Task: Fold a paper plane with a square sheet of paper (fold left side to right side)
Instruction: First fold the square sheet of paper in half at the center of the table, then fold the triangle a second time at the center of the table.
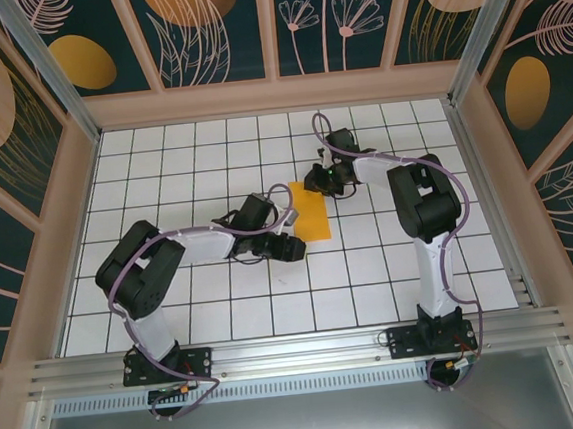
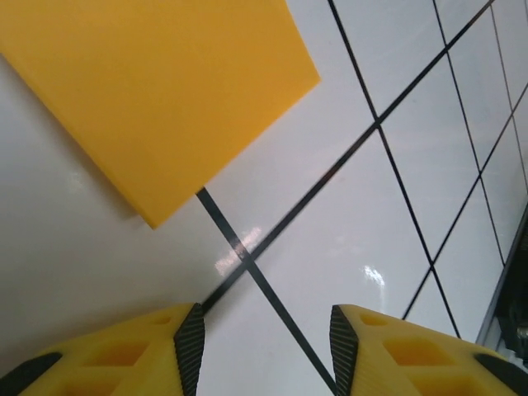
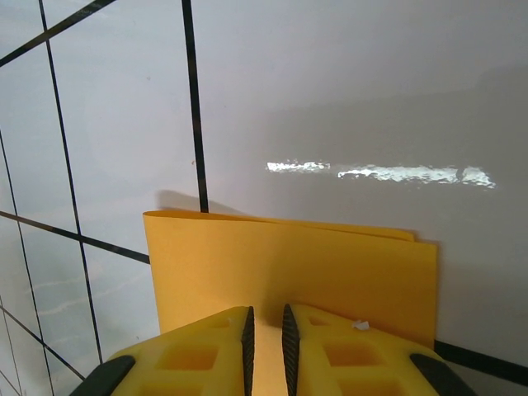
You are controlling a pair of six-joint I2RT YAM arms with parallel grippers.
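The square sheet of paper (image 1: 312, 217) lies on the white grid table, orange-yellow and folded in half into a narrow rectangle. In the right wrist view its two layers (image 3: 289, 264) meet at the far edge. My right gripper (image 1: 314, 184) rests at the paper's far end, and its tips (image 3: 266, 351) stand nearly together over the sheet with a thin gap. My left gripper (image 1: 294, 246) sits just off the paper's near left corner (image 2: 165, 91). It is open (image 2: 266, 351) over bare tile with nothing between its fingers. A paper plane is out of view.
Wooden frame walls (image 1: 76, 223) enclose the tiled table on the left, back and right. An aluminium rail (image 1: 298, 349) with both arm bases runs along the near edge. White tiles (image 1: 211, 151) spread around the paper.
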